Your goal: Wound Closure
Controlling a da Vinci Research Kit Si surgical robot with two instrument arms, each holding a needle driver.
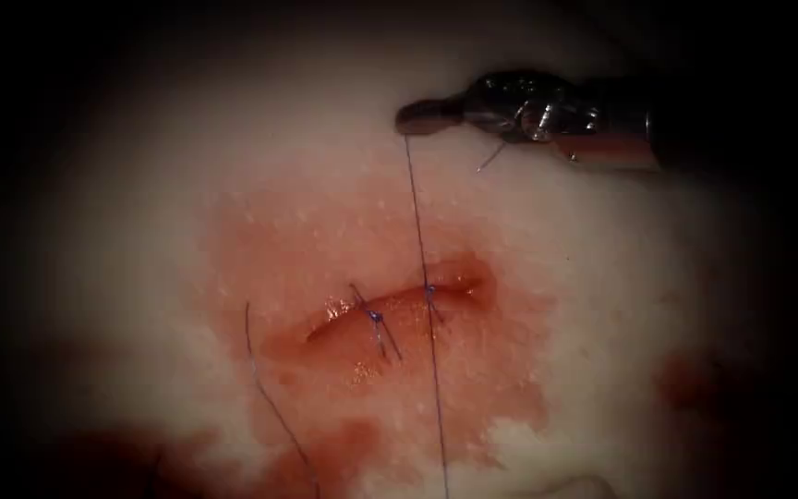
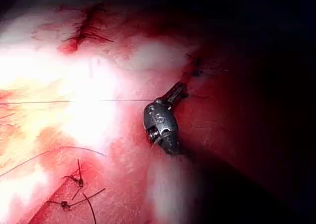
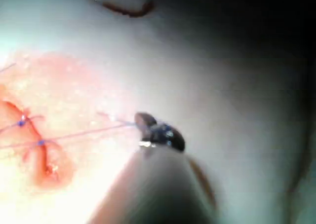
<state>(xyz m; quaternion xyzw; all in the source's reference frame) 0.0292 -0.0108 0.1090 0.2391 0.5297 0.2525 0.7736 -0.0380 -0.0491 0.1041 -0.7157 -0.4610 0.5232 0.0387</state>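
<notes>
Pale tissue (image 1: 140, 185) carries the cut (image 1: 390, 310); beyond it the right pincer (image 1: 429, 115) is clamped on the taut thread (image 1: 422, 268) crossing the cut.

A wash of red fluid (image 1: 270, 240) stains the surface all round the cut (image 1: 334, 323), spreading widest below it. A darker pool (image 1: 94, 453) of the same fluid lies well below and to the left of the cut. A small red blotch (image 1: 685, 379) sits well to the right of the cut. A finished stitch (image 1: 374, 316) is knotted across the cut, its short ends sticking out. A loose strand (image 1: 265, 393) lies just left of the cut.
</notes>
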